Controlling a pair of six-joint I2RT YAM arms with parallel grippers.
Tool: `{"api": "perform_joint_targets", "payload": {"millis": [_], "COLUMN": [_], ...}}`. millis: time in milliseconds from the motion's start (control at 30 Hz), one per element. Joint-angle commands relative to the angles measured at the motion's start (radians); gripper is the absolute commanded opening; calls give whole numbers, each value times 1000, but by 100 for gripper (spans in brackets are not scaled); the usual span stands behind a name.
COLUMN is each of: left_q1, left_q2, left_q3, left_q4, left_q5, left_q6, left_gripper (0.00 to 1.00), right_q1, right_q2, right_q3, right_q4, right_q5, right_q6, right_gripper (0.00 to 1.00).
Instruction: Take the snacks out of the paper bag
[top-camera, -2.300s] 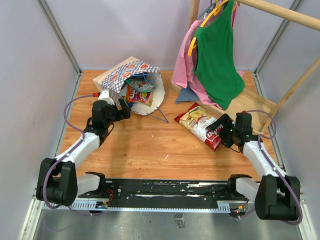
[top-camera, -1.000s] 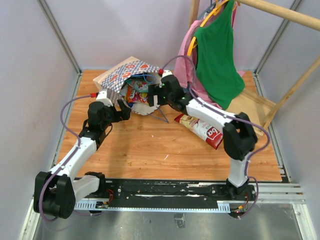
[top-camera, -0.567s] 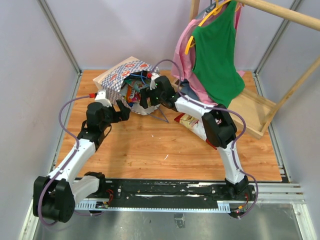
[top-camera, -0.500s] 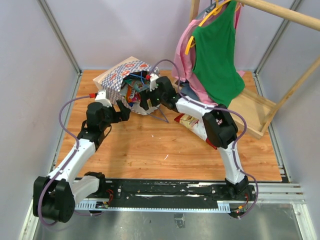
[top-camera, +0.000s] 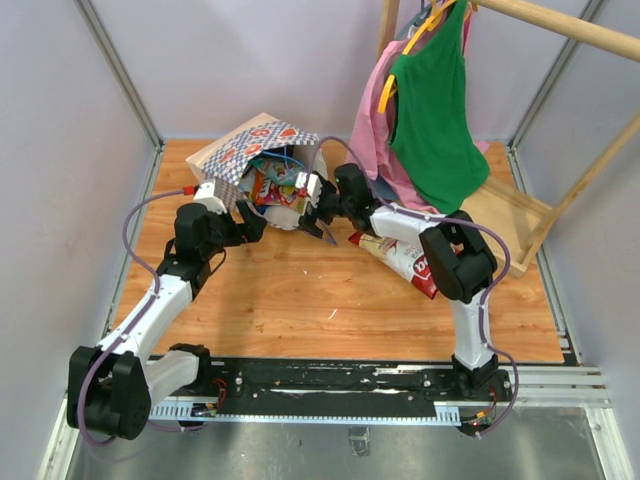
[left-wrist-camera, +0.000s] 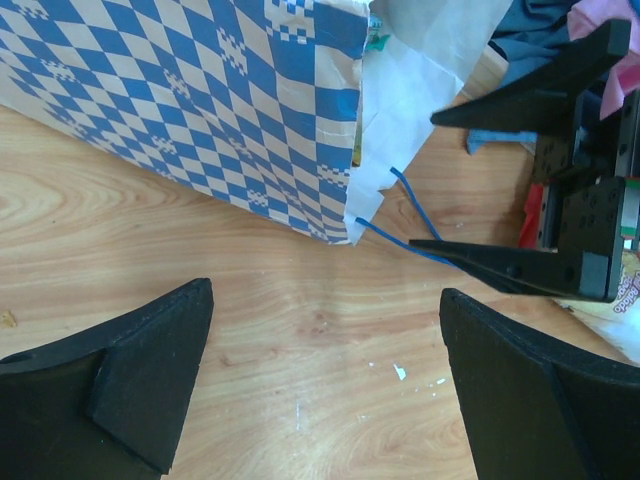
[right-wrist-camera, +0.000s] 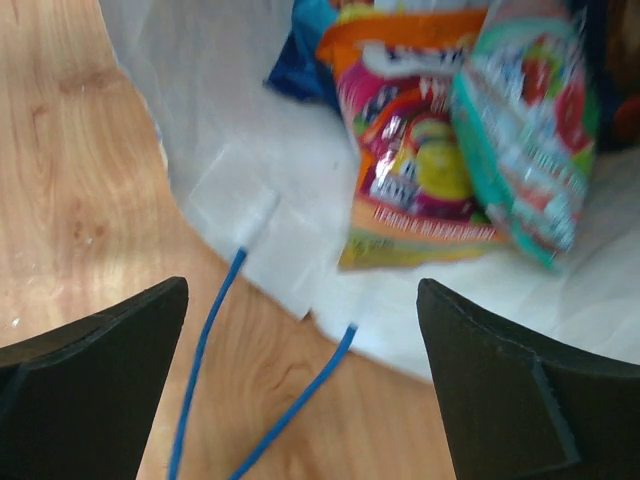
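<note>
The paper bag lies on its side at the back left, its mouth open towards the front right. Several snacks lie inside it. In the right wrist view I see an orange packet, a green packet and a blue packet on the bag's white inside. My right gripper is open and empty just outside the mouth, over the blue cord handle. My left gripper is open and empty beside the bag's checked side. A red-and-white packet lies on the table.
A wooden rack stands at the back right, with a green garment and a pink garment hanging from it. A grey-blue cloth lies under them. Cage walls close in the table on three sides.
My right arm swung from beside the red-and-white packet to the bag, reached into its mouth, then drew back a little, empty. The left gripper barely moved.
</note>
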Motion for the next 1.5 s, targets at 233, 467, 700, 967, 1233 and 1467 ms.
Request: {"api": "perform_joint_targets", "payload": {"millis": [233, 467, 700, 967, 1233, 1467], "left_q1": [4, 4, 4, 4, 4, 4], "left_q2": [19, 10, 17, 25, 28, 9], "left_q3": [26, 32, 35, 28, 34, 32], "left_q4": [48, 27, 17, 18, 15, -4], "left_q5": [37, 19, 13, 7, 14, 5], "left_q6": [-19, -9, 0, 5, 3, 9], "left_gripper": [100, 100, 100, 100, 100, 100], "right_q1": [75, 96, 105, 108, 105, 97], "right_q2": [136, 216, 254, 117, 184, 332], "right_q3": [178, 243, 307, 110, 241, 460], "right_q4": [36, 144, 200, 340, 270, 130], "right_q5": [124, 177, 223, 206, 233, 246], "right_q6": [-447, -508, -545, -493, -521, -546], "right_gripper": [95, 92, 84, 82, 78, 76]}}
